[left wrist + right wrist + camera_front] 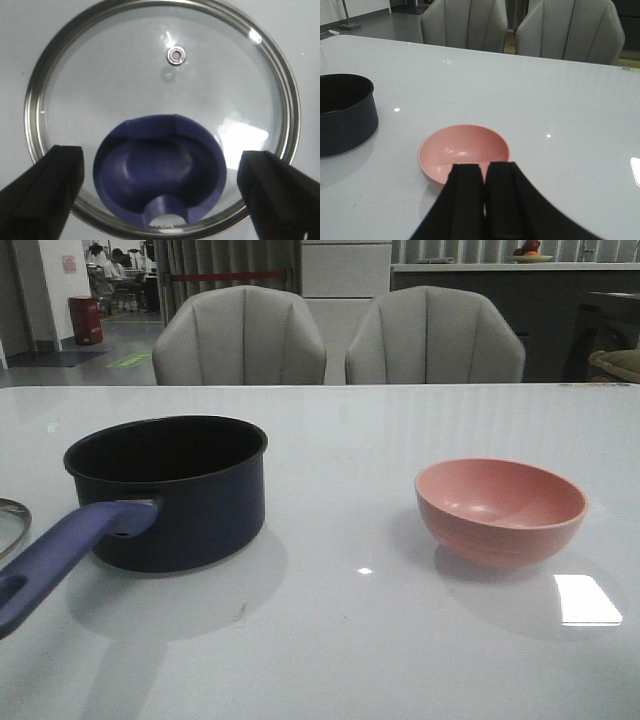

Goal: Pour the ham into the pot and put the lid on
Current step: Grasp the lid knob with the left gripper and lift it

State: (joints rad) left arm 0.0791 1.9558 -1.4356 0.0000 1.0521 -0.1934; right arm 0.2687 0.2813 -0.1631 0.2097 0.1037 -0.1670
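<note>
Ham: no orange slices are visible in any view. The pink bowl (pixel 500 508) shows only smooth interior in the right wrist view; the pot's floor is too dark to read. Location of the ham: cannot tell.
Pot: the dark navy saucepan (pixel 175 490) stands upright and uncovered on the white table (pixel 340 640), on the robot's left, well apart from the bowl. Its purple-blue handle (pixel 70 545) points toward the robot.
Lid: the glass lid (pixel 160 75) lies flat on the table, knob (pixel 160 172) up. In the front view only a sliver of its metal rim shows at the left edge, near the pot handle; judged parked there so the pot mouth stays open for pouring.
Left gripper (pixel 160 180): spread wide, 1 finger on each side of the knob, neither touching it. Judged staged for a knob grasp.
Right gripper (pixel 485 200): fingers slightly apart, just short of the bowl's near rim.
View differences: the front view shows the spacing of the 2 vessels but neither arm. The left wrist view alone shows the whole lid and its steam vent (pixel 175 55). The right wrist view looks deeper into the bowl.
</note>
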